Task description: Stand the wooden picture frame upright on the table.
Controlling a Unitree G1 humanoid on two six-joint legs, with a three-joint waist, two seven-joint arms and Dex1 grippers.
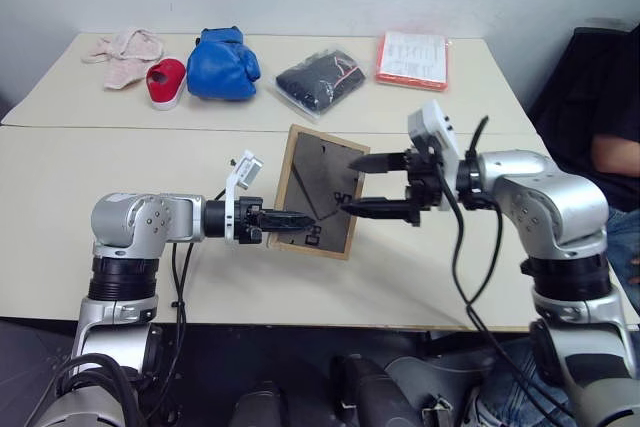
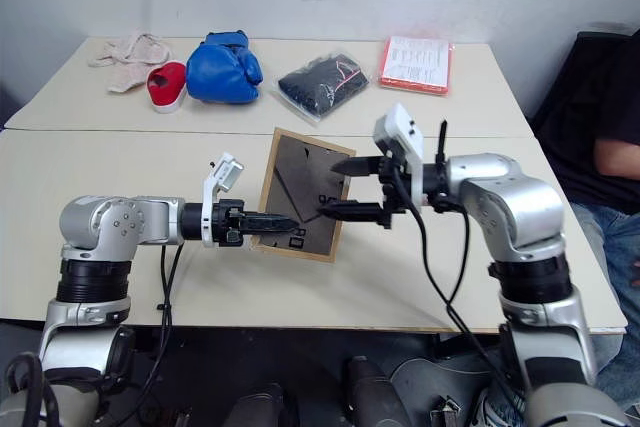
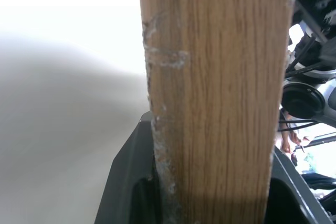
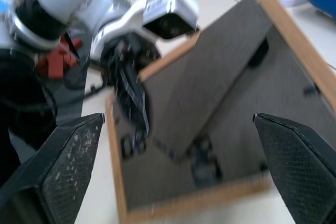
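The wooden picture frame (image 1: pixel 315 192) is held tilted on edge over the near part of the table (image 1: pixel 120 162), its dark back panel and stand flap facing me. Its lower edge is clear of the tabletop. My left gripper (image 1: pixel 285 218) is shut on the frame's lower left border; the left wrist view shows the tan wood (image 3: pixel 215 103) between its fingers (image 3: pixel 126 182). From the right, my right gripper (image 1: pixel 348 185) reaches level with its jaws open, one finger high and one low in front of the back panel (image 4: pixel 226 103), gripping nothing.
Along the far table lie a pink cloth (image 1: pixel 125 55), a red and white shoe (image 1: pixel 166 82), a blue boxing glove (image 1: pixel 224 64), a black bagged bundle (image 1: pixel 320 78) and an orange-edged packet (image 1: pixel 412 59). A person (image 1: pixel 610 147) sits at the right edge.
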